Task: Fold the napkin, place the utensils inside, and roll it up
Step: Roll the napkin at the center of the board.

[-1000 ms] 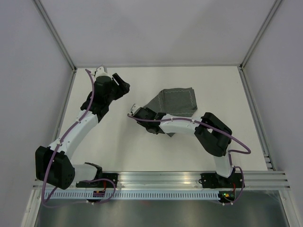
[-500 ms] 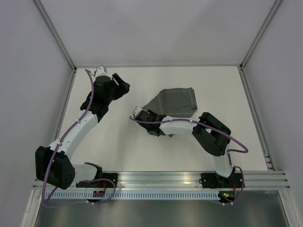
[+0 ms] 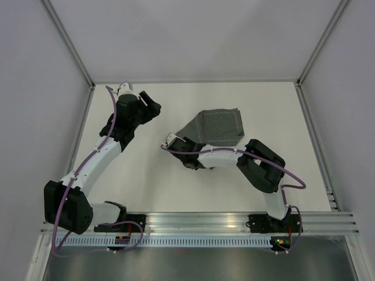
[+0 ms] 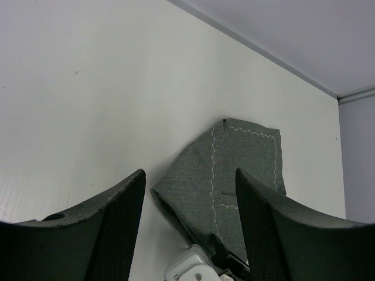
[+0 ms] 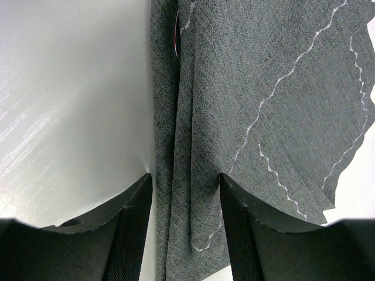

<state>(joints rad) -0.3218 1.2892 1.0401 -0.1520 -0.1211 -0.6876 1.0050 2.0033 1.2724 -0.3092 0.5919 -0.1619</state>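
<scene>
The dark grey napkin (image 3: 220, 124) lies folded on the white table, with a rolled edge along its near-left side (image 5: 176, 146). My right gripper (image 3: 188, 157) is low over that edge. Its jaws stand open on either side of the rolled fold (image 5: 184, 178), and the cloth between them is creased and bunched. A thin pink sliver (image 5: 177, 32) shows inside the fold further along. Otherwise the utensils are hidden. My left gripper (image 3: 153, 109) hovers open to the left of the napkin (image 4: 246, 170), holding nothing (image 4: 190, 175).
The white table (image 3: 135, 175) is fenced by metal rails, with grey walls on the left, back and right. Both arm bases sit on the near rail (image 3: 199, 219). The right arm's elbow (image 3: 263, 167) hangs over the near-right part of the table.
My right gripper has moved slightly toward the near right along the napkin's rolled edge, and its forearm now covers the cloth's near corner. The left arm has not moved.
</scene>
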